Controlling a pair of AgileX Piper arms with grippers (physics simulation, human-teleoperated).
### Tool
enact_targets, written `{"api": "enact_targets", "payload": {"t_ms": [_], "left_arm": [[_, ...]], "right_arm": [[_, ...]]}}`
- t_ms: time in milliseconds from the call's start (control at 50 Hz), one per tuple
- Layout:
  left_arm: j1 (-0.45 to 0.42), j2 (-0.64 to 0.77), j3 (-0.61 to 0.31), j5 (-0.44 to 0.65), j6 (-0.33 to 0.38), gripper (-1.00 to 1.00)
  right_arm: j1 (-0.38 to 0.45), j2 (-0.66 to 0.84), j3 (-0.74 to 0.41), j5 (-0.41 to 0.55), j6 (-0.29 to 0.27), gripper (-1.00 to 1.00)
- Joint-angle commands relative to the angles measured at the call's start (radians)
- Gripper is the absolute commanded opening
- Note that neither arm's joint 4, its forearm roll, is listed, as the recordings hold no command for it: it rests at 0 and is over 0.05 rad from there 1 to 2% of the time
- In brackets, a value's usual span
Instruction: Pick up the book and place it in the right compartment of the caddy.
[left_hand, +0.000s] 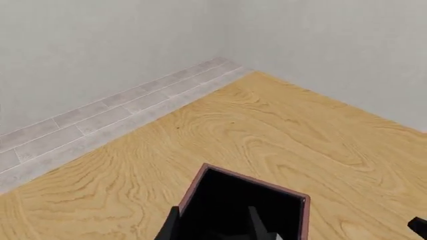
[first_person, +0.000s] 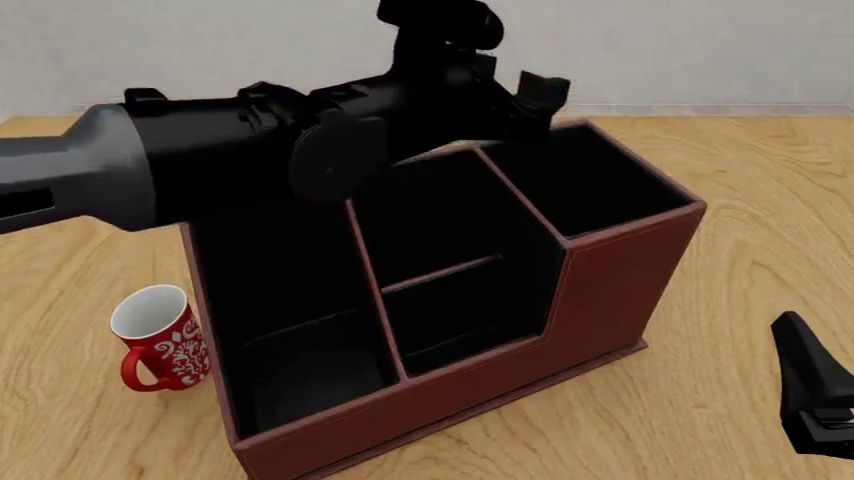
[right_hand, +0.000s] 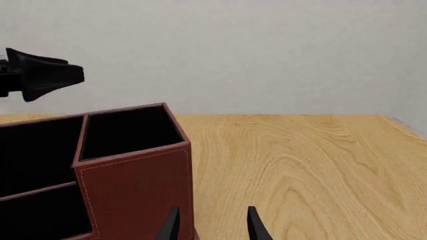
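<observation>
Book is nowhere fully visible in any view. Left wrist view: the left gripper (left_hand: 217, 227) hangs open and empty over the right compartment (left_hand: 250, 205), whose visible part has something dark with a white patch in it. Front view: the caddy (first_person: 607, 290) stands at 12 o'clock with a mug (first_person: 160, 340) at 9 (patterned, no legible writing). Right wrist view: the right gripper (right_hand: 212, 225) sits open near the caddy, so placement cannot be confirmed

The caddy (first_person: 454, 330) is seen mid-frame. The left gripper (first_person: 527, 100) is held above the right compartment (first_person: 587, 180). A mug (first_person: 160, 340) is seen lower left.
</observation>
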Motion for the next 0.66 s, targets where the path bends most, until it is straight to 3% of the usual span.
{"api": "enact_targets", "payload": {"t_ms": [20, 660], "left_arm": [[-0.028, -0.139, 0.051, 0.011, 0.098, 1.00], [-0.054, -0.374, 0.252, -0.027, 0.131, 1.00]], "right_arm": [[0.000, 0.000, 0.000, 0.000, 0.000, 1.00], [0.000, 0.000, 0.000, 0.000, 0.000, 1.00]]}}
